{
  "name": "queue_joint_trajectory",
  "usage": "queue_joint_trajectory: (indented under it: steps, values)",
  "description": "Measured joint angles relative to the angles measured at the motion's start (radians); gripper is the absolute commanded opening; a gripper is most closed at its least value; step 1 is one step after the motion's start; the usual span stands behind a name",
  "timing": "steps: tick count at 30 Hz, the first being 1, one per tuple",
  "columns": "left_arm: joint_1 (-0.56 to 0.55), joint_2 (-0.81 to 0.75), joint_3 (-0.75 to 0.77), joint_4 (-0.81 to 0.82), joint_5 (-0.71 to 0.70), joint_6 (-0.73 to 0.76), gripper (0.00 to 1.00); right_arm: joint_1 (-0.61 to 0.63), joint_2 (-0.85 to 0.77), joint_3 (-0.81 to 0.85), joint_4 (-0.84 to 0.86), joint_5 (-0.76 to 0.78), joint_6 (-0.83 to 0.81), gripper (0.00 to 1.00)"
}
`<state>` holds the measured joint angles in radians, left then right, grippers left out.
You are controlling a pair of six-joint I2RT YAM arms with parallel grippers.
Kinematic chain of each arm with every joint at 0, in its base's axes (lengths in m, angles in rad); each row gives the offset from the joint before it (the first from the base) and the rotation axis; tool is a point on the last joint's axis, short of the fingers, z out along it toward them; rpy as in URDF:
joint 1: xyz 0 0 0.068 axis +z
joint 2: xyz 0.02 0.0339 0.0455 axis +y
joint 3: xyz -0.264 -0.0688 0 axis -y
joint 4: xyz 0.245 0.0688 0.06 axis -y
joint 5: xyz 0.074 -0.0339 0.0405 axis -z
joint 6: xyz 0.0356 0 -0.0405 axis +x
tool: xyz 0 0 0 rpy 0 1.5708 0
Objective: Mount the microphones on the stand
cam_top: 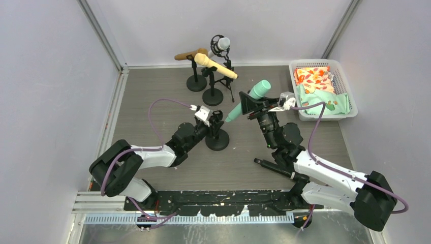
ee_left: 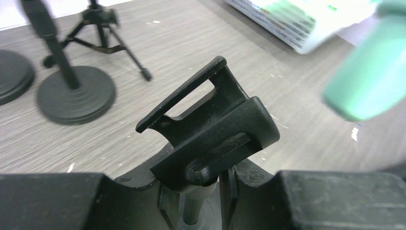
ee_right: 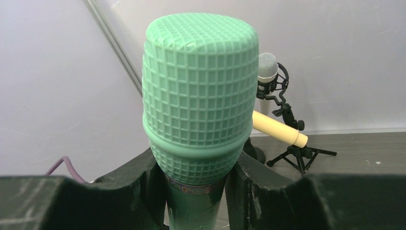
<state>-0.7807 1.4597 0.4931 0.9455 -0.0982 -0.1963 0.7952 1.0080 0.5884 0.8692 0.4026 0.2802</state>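
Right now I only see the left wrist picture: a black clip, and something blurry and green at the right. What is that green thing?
Observer: It is a teal green microphone, gripped in the right tool.
Operator: Which end of it faces my clip?
Observer: Seen from above, its thin tail end points toward the clip, close beside it but not in it yet.
Operator: And those stands behind, are they bare?
Observer: No. They carry a gold microphone, a cream-yellow microphone and a white microphone.
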Motion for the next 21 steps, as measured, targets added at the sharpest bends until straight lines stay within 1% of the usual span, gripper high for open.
queue_joint_trajectory:
  steps: [5, 9, 15, 21]
  values:
    - [0.000, 0.025, 0.029, -0.013, 0.195, 0.025, 0.00, 0.000, 0.000, -0.087, 0.142, -0.026, -0.057, 0.01]
    - [0.000, 0.058, 0.051, 0.000, 0.287, 0.022, 0.00, 0.000, 0.007, -0.141, 0.256, -0.070, -0.092, 0.01]
    - [0.005, 0.089, 0.057, 0.048, 0.332, -0.008, 0.00, -0.001, 0.047, -0.177, 0.410, -0.116, -0.129, 0.01]
    - [0.007, 0.122, 0.057, 0.112, 0.357, -0.061, 0.00, -0.002, 0.084, -0.180, 0.492, -0.137, -0.151, 0.01]
